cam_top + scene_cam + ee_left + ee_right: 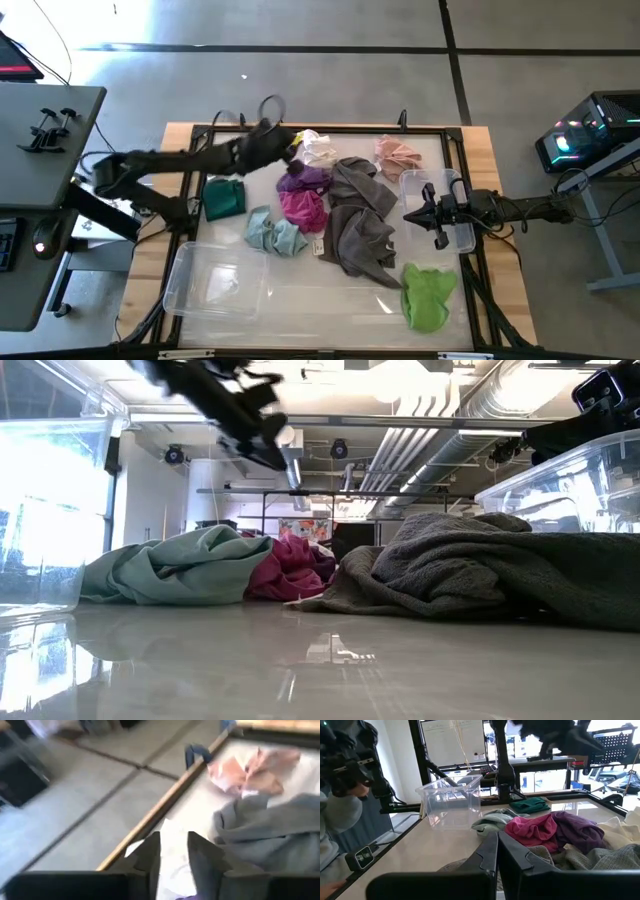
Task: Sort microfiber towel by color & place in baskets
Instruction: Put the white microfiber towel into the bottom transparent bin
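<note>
Several towels lie heaped mid-table: white, pink, purple, magenta, grey, pale blue, dark green and, near the front edge, lime green. My left gripper hangs open, raised above the white towel at the far edge, touching nothing. My right gripper is shut and empty above the small bin, pointing at the heap. The wide bin sits at the near left.
A black frame runs around the work area, with the wooden table edge beyond it. A person stands past the table's left side in the right wrist view. Bare surface lies between the wide bin and the lime green towel.
</note>
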